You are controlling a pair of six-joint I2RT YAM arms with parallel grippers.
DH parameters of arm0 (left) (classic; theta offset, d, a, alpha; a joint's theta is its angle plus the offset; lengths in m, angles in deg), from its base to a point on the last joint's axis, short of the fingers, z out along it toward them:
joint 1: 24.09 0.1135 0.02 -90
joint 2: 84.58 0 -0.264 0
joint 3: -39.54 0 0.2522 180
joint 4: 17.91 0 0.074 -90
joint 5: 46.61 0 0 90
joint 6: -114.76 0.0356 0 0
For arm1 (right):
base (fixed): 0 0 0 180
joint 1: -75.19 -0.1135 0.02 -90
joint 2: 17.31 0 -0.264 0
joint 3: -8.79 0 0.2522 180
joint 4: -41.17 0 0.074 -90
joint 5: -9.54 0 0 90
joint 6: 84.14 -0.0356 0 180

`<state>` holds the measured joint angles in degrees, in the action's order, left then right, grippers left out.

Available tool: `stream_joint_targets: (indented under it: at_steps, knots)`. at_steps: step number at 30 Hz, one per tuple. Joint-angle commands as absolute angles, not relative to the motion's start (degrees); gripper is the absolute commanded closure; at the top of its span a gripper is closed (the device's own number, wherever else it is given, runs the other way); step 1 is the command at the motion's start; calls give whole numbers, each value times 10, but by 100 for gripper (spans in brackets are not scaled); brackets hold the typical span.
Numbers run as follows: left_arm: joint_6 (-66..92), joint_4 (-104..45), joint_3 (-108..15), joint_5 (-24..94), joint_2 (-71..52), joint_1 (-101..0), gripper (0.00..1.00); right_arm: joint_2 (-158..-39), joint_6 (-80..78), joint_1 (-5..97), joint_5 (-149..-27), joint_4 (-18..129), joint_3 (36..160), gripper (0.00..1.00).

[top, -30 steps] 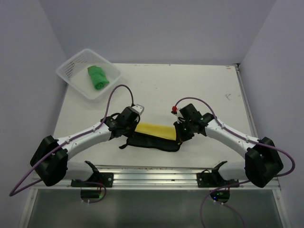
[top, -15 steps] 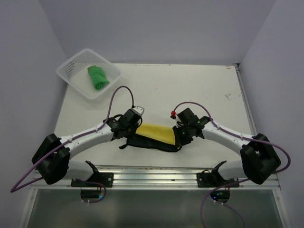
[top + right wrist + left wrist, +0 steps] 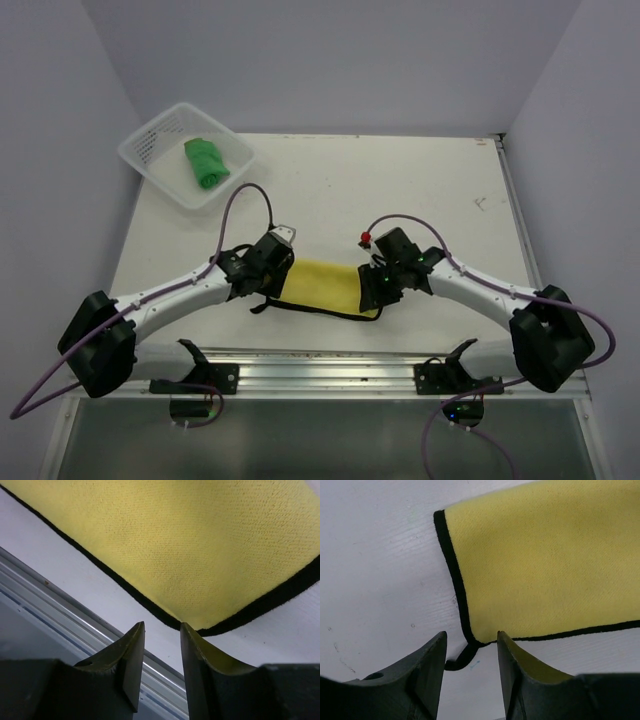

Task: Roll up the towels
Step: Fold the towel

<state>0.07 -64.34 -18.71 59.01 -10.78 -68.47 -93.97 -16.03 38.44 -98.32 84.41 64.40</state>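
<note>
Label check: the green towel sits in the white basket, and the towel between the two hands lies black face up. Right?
No: that towel lies yellow face up, black only at its edge, as the top view shows. The green towel is in the white basket.

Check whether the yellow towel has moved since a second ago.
Yes. The yellow towel has spread toward the rail at the near edge: its yellow face now covers most of the black that showed before.
</note>
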Motion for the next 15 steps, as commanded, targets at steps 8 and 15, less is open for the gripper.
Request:
stream_joint_targets:
  at_steps: [8,15]
  knots:
    - [-24,-670,-229,584,-184,-690,51,-869,-215,395,-887,845,683,84]
    - [-10,-518,-225,582,-145,-684,60,-894,-260,408,-808,816,699,96]
